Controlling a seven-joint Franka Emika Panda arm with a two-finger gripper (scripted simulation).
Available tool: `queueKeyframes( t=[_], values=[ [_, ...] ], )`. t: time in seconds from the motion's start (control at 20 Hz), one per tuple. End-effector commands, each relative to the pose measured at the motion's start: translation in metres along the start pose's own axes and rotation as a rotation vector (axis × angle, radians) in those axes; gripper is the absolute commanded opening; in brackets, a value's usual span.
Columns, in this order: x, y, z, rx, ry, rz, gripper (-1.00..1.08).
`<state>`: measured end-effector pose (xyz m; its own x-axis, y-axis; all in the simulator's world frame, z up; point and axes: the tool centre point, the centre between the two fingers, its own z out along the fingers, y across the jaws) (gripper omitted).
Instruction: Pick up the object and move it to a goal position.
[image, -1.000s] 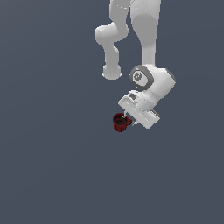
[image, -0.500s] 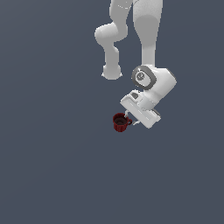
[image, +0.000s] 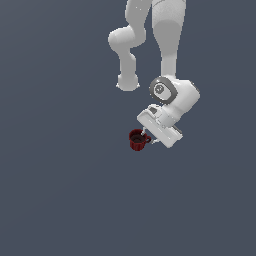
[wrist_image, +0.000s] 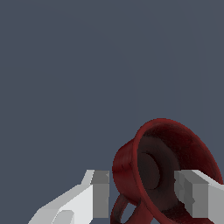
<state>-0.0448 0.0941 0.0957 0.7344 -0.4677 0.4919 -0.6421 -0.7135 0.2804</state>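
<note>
A plain, flat slate-grey ground throughout both views; uniform, unmarked

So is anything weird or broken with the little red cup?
Not broken. The red mug sits unevenly in the claw: one finger outside its wall, the other over the dark inside, open astride one side.

No text, label, brand, number or sign can be read in either view. Every surface shown is plain and unmarked.

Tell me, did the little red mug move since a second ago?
Barely. The red mug sits almost where it was in the exterior view, beside the gripper; no fixed landmark shows.
</note>
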Motion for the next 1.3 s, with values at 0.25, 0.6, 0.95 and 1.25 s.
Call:
queueKeyframes(
  t=[0.25, 0.6, 0.95, 1.25],
  values=[
    [-0.001, 0.001, 0.022, -0.001, 0.0, 0.001, 0.28],
    [-0.001, 0.001, 0.022, -0.001, 0.0, 0.001, -1.0],
    [0.002, 0.001, 0.021, 0.001, 0.001, 0.003, -1.0],
    [0.018, 0.005, 0.012, 0.001, 0.001, 0.003, -1.0]
  ],
)
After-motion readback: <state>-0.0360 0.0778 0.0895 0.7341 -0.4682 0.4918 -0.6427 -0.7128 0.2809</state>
